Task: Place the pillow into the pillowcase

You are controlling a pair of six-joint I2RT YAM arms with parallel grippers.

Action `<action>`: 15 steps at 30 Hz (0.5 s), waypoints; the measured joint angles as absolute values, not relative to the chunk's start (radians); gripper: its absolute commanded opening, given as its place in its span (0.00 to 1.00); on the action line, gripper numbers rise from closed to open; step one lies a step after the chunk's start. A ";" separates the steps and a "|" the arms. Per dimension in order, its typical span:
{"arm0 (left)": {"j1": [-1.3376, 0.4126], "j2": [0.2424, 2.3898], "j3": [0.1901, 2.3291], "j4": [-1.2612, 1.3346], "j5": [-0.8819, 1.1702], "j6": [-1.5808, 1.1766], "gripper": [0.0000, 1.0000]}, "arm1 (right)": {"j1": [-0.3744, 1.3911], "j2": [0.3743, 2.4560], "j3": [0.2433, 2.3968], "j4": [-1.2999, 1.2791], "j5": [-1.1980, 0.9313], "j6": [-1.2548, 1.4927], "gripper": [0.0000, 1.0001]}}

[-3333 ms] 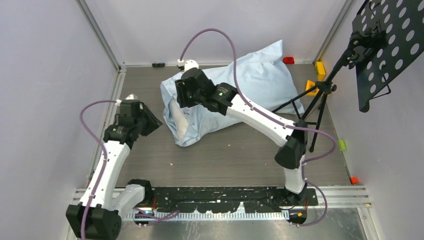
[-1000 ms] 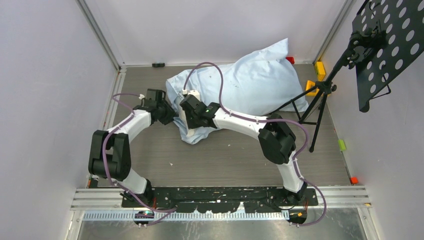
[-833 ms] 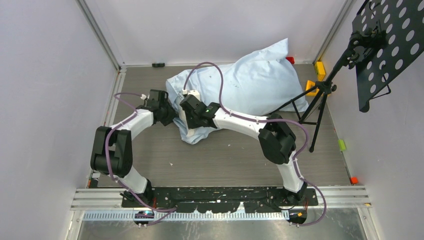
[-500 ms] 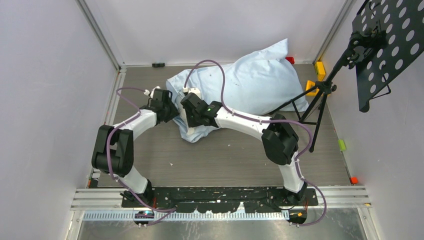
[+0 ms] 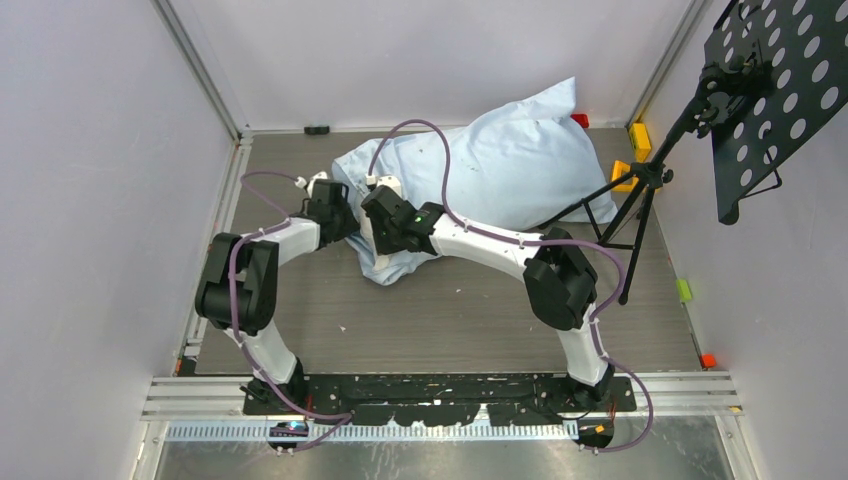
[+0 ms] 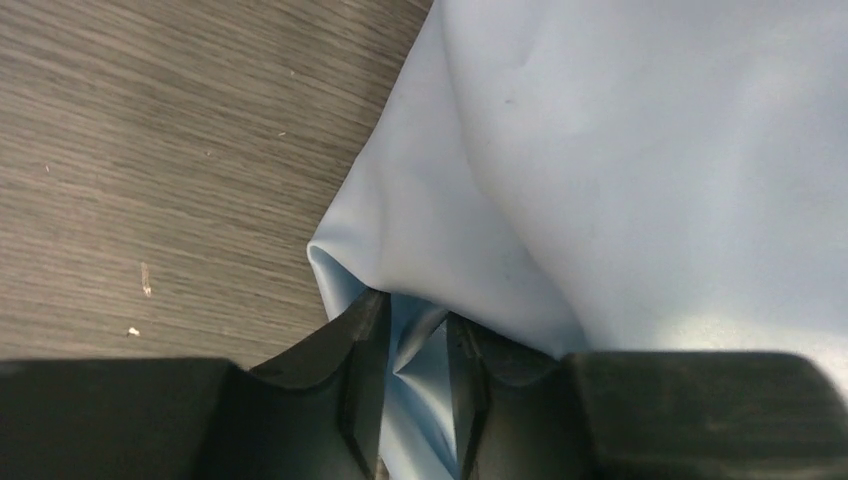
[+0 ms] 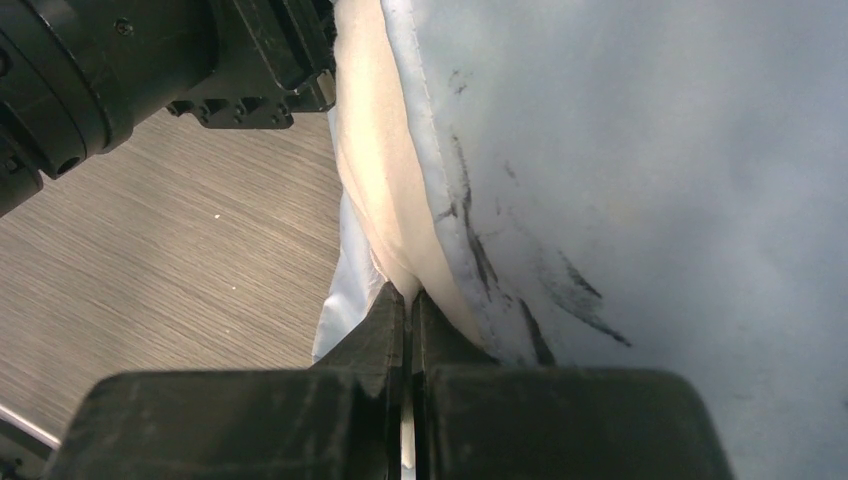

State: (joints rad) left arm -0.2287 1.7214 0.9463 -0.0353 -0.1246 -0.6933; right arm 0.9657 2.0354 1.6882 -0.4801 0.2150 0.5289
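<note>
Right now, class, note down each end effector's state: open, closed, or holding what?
Left end effector: partly open, closing on a fold of the pillowcase.
Right end effector: closed on the white pillow, beside the pillowcase's open hem.

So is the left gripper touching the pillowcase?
Touching. The left wrist view shows the left gripper closing on a fold of the pillowcase between its fingers.
</note>
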 measured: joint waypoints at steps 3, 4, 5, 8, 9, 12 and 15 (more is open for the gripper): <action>-0.231 1.726 0.941 -0.016 -0.124 -0.694 0.04 | 0.966 2.035 1.689 -0.482 0.216 0.525 0.00; -0.232 1.725 0.940 -0.013 -0.124 -0.699 0.00 | 0.966 2.035 1.691 -0.485 0.219 0.524 0.00; -0.234 1.723 0.938 -0.016 -0.126 -0.698 0.00 | 0.966 2.035 1.694 -0.490 0.221 0.522 0.00; -0.246 1.682 0.921 -0.053 -0.137 -0.710 0.00 | 0.963 2.035 1.724 -0.519 0.235 0.514 0.00; -0.249 1.660 0.914 -0.073 -0.140 -0.718 0.00 | 0.961 2.035 1.737 -0.530 0.239 0.512 0.00; -0.255 1.555 0.894 -0.166 -0.146 -0.733 0.00 | 0.952 2.038 1.812 -0.571 0.257 0.511 0.00; -0.256 1.430 0.880 -0.259 -0.131 -0.736 0.00 | 0.936 2.065 1.911 -0.597 0.280 0.511 0.00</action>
